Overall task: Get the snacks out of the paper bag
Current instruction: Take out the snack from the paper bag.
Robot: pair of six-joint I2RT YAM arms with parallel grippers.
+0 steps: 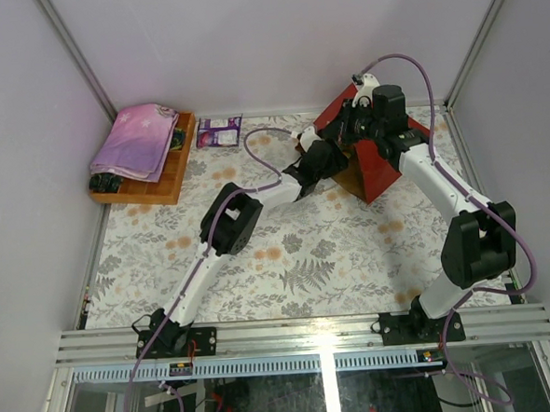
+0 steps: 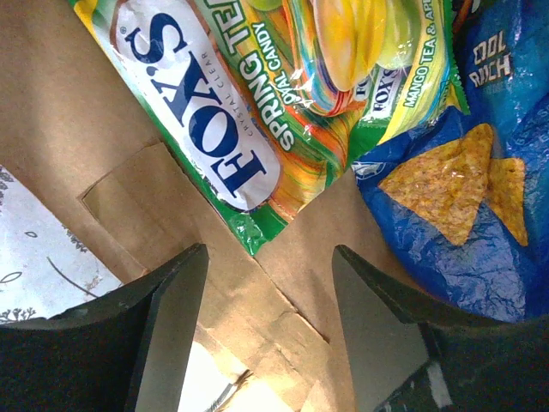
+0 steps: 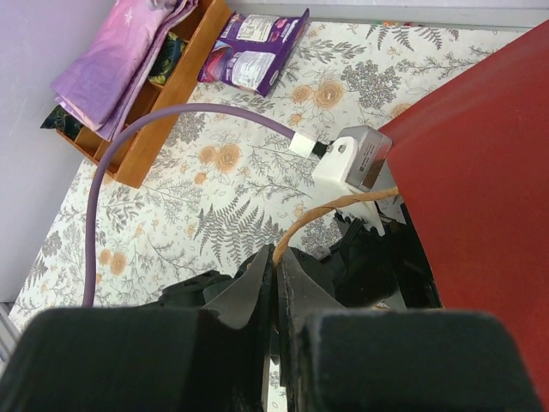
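Note:
The red paper bag (image 1: 377, 170) lies at the back right of the table, its red wall (image 3: 480, 172) filling the right of the right wrist view. My right gripper (image 3: 280, 257) is shut on its yellowish cord handle (image 3: 334, 206). My left gripper (image 2: 268, 257) reaches into the bag's mouth, jaws apart, brown kraft paper (image 2: 60, 129) and some white tablecloth behind the gap. Just beyond its fingertips lie snacks: a green-yellow Fox's candy bag (image 2: 214, 112), another candy bag (image 2: 403, 77) and a blue Doritos bag (image 2: 480, 172). A purple-white packet (image 1: 219, 131) lies on the table outside the bag.
A wooden tray (image 1: 166, 175) at the back left carries a folded pink-purple cloth (image 1: 136, 140). The left arm's purple cable (image 3: 171, 120) arcs over the flowered tablecloth. White walls close in the back and both sides.

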